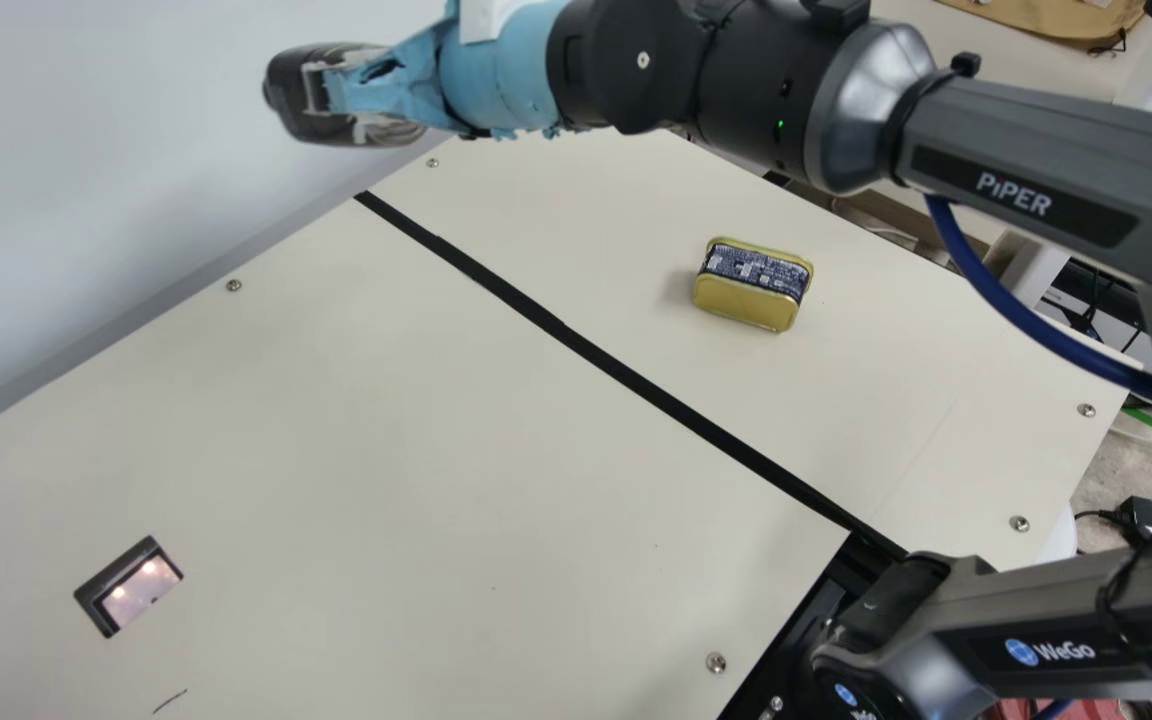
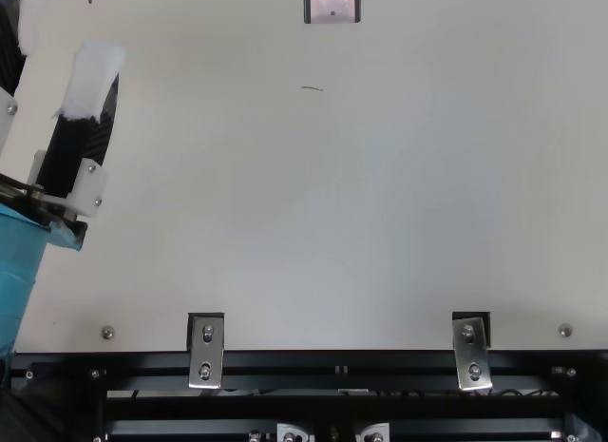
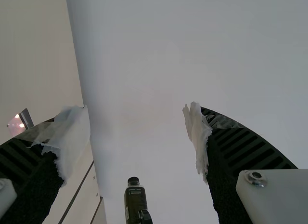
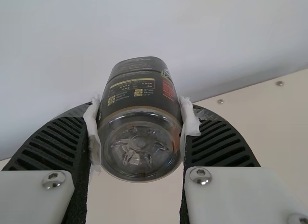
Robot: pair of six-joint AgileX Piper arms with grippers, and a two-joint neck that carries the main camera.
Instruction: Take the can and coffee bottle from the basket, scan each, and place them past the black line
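Left gripper (image 2: 63, 35): jaws apart, held on the side of the black line (image 1: 566, 332) where the scanner is. Scanner (image 1: 141, 588) is set in the table (image 1: 406, 420), left of the line. Right gripper (image 1: 336, 92) is clamped on the coffee bottle (image 1: 286, 88), one finger each side, up off the table by the wall (image 1: 116, 130), near the line's far end. Gold can (image 1: 748, 298) on the table, right of the line, apart from it.
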